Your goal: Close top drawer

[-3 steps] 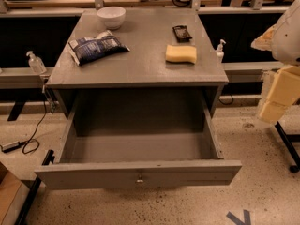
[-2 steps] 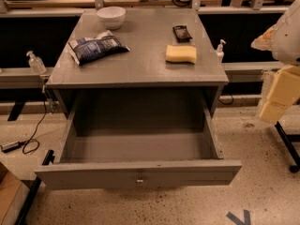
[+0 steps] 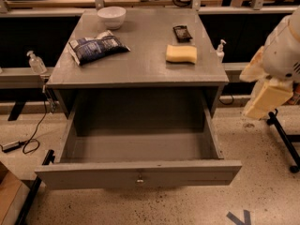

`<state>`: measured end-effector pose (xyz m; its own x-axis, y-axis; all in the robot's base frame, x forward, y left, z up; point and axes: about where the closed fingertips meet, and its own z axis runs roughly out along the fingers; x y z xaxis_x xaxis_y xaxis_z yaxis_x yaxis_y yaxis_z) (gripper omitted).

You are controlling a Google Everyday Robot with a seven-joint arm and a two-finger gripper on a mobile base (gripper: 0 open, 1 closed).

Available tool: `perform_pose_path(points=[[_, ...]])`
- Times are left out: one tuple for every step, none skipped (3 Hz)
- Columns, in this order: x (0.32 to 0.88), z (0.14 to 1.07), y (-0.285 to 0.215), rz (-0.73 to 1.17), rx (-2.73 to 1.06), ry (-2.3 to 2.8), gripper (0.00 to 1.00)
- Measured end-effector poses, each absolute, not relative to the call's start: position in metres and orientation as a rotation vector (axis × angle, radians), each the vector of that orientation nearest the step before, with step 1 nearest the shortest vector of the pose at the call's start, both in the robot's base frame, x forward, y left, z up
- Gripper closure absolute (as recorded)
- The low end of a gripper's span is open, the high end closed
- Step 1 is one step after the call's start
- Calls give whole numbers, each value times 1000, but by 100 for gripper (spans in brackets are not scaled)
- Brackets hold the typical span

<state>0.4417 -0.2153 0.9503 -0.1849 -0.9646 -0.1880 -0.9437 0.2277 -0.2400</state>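
Observation:
The top drawer (image 3: 138, 172) of the grey cabinet (image 3: 140, 74) stands pulled far out toward the camera. Its inside is empty, and its flat front panel carries a small metal knob (image 3: 139, 179) at centre. No other drawer front shows. My arm, white and cream, hangs at the right edge of the view. Its gripper (image 3: 262, 86) is to the right of the cabinet, at about the height of the cabinet top, apart from the drawer and touching nothing.
On the cabinet top lie a white bowl (image 3: 111, 17), a blue snack bag (image 3: 96, 47), a yellow sponge (image 3: 181, 54) and a small black object (image 3: 182, 33). Pump bottles (image 3: 219, 49) (image 3: 35, 63) stand on rails either side. A cable (image 3: 18, 146) and a black stand leg (image 3: 283, 139) are on the floor.

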Motion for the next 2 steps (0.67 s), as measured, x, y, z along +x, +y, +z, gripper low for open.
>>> perform_pose_path(points=[[442, 913, -216, -72, -1852, 2203, 64], [441, 915, -216, -79, -1849, 2201, 87]])
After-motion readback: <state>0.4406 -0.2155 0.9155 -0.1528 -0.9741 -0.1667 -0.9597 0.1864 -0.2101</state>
